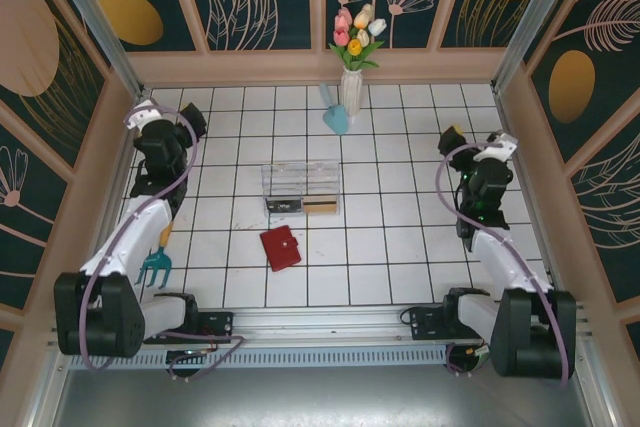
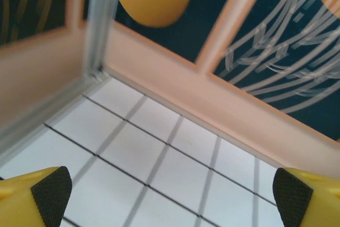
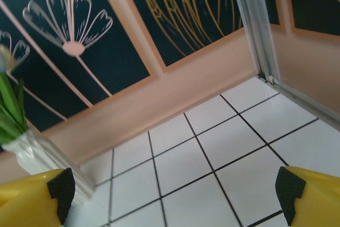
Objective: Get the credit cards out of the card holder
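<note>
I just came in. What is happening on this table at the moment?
Two robot arms are meant to empty the clear plastic card holder, but neither is handling anything yet. The holder stands on the white tiled table, just on the far side of a red wallet. The left gripper and the right gripper are both open and empty, out toward the far corners, well away from the holder.

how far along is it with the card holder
Nothing looks done: the card holder stands on the table with the cards still in it. Nothing is in hand: the left claw and right claw are open and empty. Pulling the cards out remains.
</note>
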Robot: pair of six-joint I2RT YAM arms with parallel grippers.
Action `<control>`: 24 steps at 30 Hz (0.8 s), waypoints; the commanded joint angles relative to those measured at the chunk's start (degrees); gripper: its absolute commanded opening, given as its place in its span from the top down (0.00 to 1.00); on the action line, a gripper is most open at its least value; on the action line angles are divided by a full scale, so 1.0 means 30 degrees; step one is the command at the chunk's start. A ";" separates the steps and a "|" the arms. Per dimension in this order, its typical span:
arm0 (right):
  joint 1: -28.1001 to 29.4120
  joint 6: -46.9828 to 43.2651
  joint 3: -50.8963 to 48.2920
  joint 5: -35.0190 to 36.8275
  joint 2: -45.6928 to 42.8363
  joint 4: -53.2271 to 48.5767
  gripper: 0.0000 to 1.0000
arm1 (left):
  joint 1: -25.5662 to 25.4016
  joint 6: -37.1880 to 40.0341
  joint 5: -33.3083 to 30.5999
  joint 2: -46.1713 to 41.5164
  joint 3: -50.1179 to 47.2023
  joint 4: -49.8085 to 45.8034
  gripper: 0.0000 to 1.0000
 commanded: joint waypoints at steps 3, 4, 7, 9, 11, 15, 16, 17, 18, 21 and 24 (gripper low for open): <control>0.0130 0.2755 0.3216 -0.1246 -0.0846 -0.7422 0.01 | 0.0064 -0.4737 0.5084 -0.3406 -0.3100 -0.0792 0.01; 0.0477 0.2637 0.3636 -0.1673 -0.0793 -0.8017 0.01 | 0.0063 -0.4916 0.5377 -0.3951 -0.3405 -0.1181 0.01; 0.2299 0.1715 0.4351 -0.2726 -0.0553 -0.9104 0.01 | 0.0006 -0.5220 0.6222 -0.5316 -0.4223 -0.2511 0.01; 0.4779 0.0704 0.4772 -0.1950 -0.0171 -0.9654 0.01 | -0.0190 -0.5724 0.6857 -0.6542 -0.5323 -0.2972 0.01; 0.7205 0.0098 0.5257 -0.0585 0.0305 -1.0320 0.01 | -0.0632 -0.6359 0.7059 -0.7838 -0.6618 -0.3151 0.01; 1.2274 -0.2230 0.5582 -0.0323 0.1328 -1.0127 0.01 | -0.2682 -0.7413 0.6896 -1.0069 -0.9413 -0.3174 0.01; 1.3289 -0.2495 0.5873 0.0447 0.1682 -1.0480 0.01 | -0.3202 -0.7814 0.6910 -1.0537 -1.0038 -0.3009 0.01; 1.4523 -0.2530 0.6210 0.1466 0.2192 -1.0962 0.01 | -0.3707 -0.8409 0.6845 -1.1091 -1.0705 -0.3000 0.01; 1.5521 -0.2460 0.6548 0.2084 0.2775 -1.1363 0.01 | -0.4087 -0.8849 0.6810 -1.1636 -1.1289 -0.3122 0.01; 1.7739 -0.1858 0.7366 0.3145 0.4403 -1.2527 0.01 | -0.4558 -0.9594 0.6744 -1.3266 -1.2224 -0.4322 0.01; 1.9843 -0.1485 0.7962 0.3528 0.5748 -1.3051 0.06 | -0.4568 -0.9803 0.6297 -1.4719 -1.2004 -0.6388 0.01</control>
